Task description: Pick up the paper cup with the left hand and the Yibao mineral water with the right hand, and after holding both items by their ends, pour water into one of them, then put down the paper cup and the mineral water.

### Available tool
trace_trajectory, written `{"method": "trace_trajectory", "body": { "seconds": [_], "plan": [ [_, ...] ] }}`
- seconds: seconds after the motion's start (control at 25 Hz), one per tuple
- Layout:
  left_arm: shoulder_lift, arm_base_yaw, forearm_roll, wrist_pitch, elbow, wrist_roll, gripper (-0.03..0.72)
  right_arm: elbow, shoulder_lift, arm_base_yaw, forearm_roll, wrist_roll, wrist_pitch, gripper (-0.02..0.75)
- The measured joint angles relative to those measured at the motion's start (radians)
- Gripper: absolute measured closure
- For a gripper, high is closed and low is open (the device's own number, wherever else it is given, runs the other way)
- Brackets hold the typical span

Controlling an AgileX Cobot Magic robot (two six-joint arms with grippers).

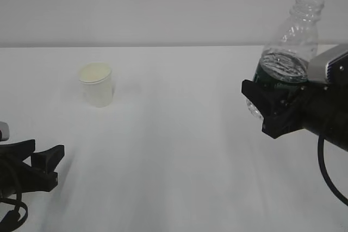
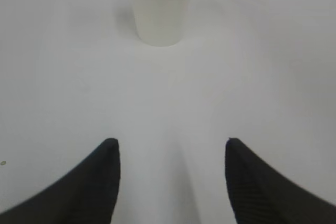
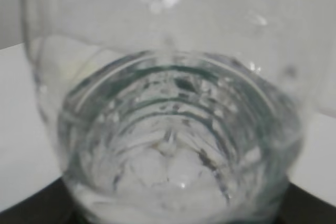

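Observation:
The white paper cup [image 1: 97, 84] stands upright on the table at the left, its cream inside showing. My left gripper [image 1: 46, 161] rests low near the front left edge, open and empty, a good way short of the cup. In the left wrist view the paper cup [image 2: 160, 9] stands straight ahead, beyond the open left gripper [image 2: 170, 142]. My right gripper [image 1: 266, 107] is shut on the lower part of the Yibao mineral water [image 1: 288, 42], an uncapped clear bottle with a dark green label, leaning slightly right. The bottle [image 3: 168, 129] fills the right wrist view.
The white table [image 1: 179, 134] runs back to a plain grey wall. A black cable [image 1: 326, 172] hangs under the right arm. Bare tabletop lies between the cup and the bottle.

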Motion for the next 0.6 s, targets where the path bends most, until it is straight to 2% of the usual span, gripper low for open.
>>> {"method": "trace_trajectory", "body": {
  "seconds": [0.32,0.6],
  "plan": [
    [0.000,0.000,0.000,0.000,0.000,0.000,0.232,-0.017,-0.186,0.000,-0.013,0.002,0.163,0.303],
    [0.000,0.000,0.000,0.000,0.000,0.002,0.231,-0.017,-0.256,0.000,-0.034,0.007,0.231,0.303]
  ]
}}
